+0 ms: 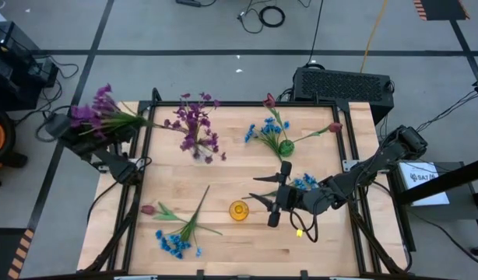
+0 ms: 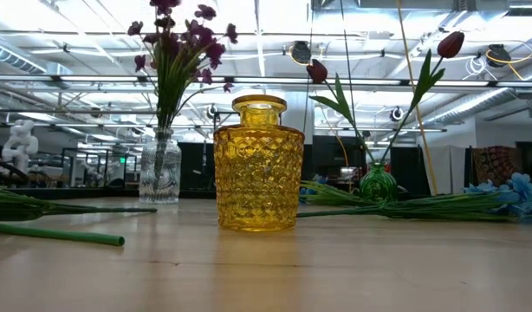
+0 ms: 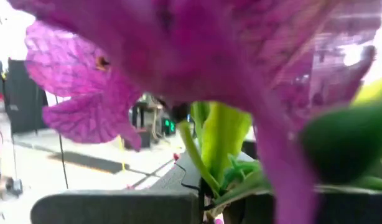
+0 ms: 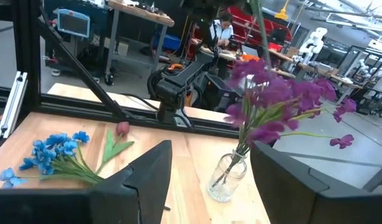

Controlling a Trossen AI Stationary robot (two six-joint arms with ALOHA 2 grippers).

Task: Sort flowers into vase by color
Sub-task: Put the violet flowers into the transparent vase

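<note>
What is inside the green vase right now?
The green vase holds two dark red tulips, one leaning far right. The stem ends inside the glass are not visible.

My bench, seen from above. One squat vase stands just below centre, holding nothing. At 11 o'clock from it stands a second vase with flowers in it; at 1 o'clock a third vase, also with flowers. Loose sprigs lie on the bench at 8 o'clock. My right gripper hangs at 3 o'clock of the central vase. My left gripper sits off the bench's edge at 10 o'clock, stems in it.
</note>
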